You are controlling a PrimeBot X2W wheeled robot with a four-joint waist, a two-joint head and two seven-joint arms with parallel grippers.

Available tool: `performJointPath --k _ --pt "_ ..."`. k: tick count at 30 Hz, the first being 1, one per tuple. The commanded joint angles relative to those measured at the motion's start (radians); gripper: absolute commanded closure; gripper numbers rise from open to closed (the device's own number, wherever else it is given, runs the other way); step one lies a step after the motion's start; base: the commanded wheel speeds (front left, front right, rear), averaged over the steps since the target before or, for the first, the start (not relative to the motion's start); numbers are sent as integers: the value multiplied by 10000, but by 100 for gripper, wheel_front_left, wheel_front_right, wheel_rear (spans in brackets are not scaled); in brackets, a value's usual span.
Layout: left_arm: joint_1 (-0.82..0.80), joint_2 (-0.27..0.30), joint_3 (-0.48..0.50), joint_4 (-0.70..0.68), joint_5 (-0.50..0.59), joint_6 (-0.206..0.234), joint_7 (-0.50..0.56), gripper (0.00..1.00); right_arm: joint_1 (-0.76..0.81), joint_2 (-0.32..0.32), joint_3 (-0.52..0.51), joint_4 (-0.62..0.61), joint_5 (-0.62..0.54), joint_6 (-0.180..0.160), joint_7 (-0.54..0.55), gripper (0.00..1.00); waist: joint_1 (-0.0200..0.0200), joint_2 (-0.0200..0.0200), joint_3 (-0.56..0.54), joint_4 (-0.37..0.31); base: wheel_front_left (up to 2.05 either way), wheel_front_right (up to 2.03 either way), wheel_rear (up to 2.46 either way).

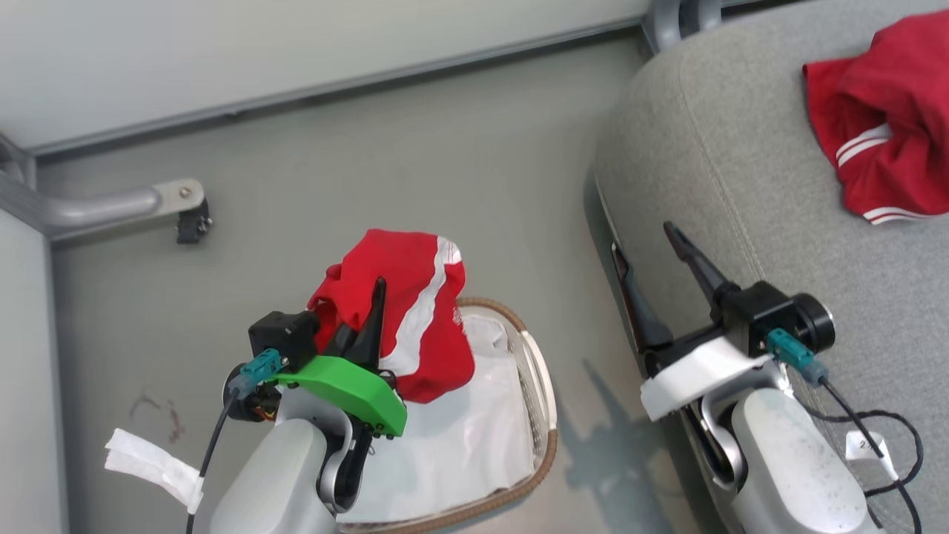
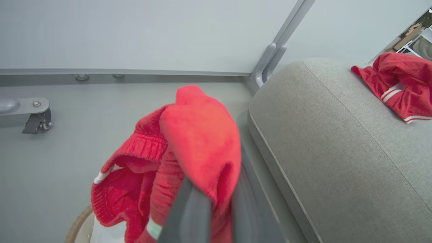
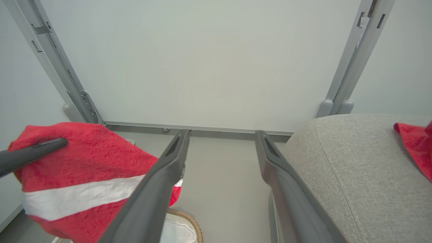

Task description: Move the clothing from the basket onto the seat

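one red garment [image 1: 415, 311] with a white stripe hangs just above the basket [image 1: 545, 415], clamped tight in the left gripper [image 1: 374, 297], a second red garment [image 1: 890, 126] lies on the seat [image 1: 741, 148] well right of the basket, and the right gripper [image 1: 643, 239] sits right of the basket at the seat's edge, fingers spread wide, holding nothing

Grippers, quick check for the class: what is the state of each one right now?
Left gripper: closed on the red garment, held over the basket.
Right gripper: open, holding nothing, at the edge of the seat.
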State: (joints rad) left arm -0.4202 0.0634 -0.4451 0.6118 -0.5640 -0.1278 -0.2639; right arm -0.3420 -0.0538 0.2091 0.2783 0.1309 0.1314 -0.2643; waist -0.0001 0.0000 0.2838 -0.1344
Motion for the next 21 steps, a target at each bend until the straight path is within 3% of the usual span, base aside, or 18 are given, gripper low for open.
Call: performJointPath --k 1,15,21 --pt "226 -29 132 -227 79 -42 -5 100 247 -50 35 73 7 -14 -1 0 1 0 -836 379 0 0 0" --pt "736 -116 750 -2524 577 -43 -6 100 1406 -14 359 523 68 -14 -1 0 1 0 -2215 541 0 0 0" --pt "841 -117 657 -2767 440 -43 -7 100 1584 -163 1270 728 -26 -14 -1 0 1 0 -2424 610 0 0 0"
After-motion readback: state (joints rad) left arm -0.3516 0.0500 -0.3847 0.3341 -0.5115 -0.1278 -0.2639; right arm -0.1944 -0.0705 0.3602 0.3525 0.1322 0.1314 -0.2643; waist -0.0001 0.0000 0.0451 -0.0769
